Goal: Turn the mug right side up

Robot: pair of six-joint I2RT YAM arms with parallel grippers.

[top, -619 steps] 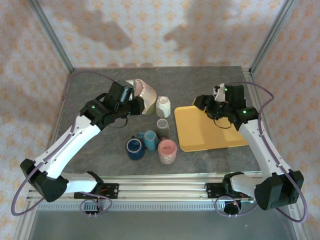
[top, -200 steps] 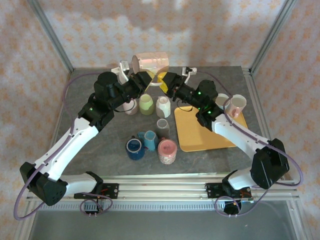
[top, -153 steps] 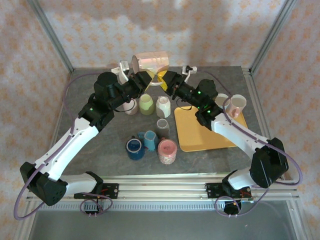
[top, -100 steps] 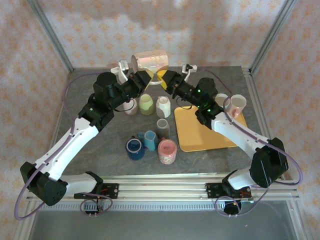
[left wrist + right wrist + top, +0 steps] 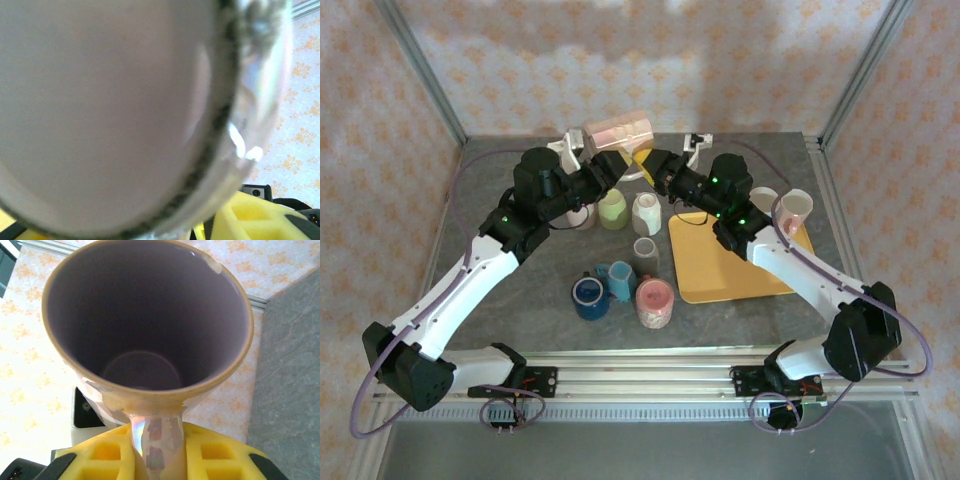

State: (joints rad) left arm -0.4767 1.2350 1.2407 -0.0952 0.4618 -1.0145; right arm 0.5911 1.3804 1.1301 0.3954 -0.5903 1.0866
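- Mug (image 5: 618,130), pink and pearly, is hanging in the air over the back of the table (image 5: 535,300). It is lying on its side between the two grippers and is not touching the surface.
- Right gripper (image 5: 650,162) is clamping it. In the right wrist view the yellow pads (image 5: 220,452) are pressing on either side of a pearly strip under the rim, which looks like the handle, and the mouth is facing that camera.
- Left gripper (image 5: 603,170) is sitting at the mug's closed end. The left wrist view is showing the base from very close, blurred, with one yellow pad (image 5: 250,222) beside it, so I cannot tell whether those fingers are gripping or parted.
- Progress, as I judge it: the lifting is done and the turn is looking roughly half made, since the mug is lying sideways rather than mouth-up.
- Remaining: rotating the mouth upward and setting the mug down upright, perhaps on the yellow tray (image 5: 710,270) or the bare table.
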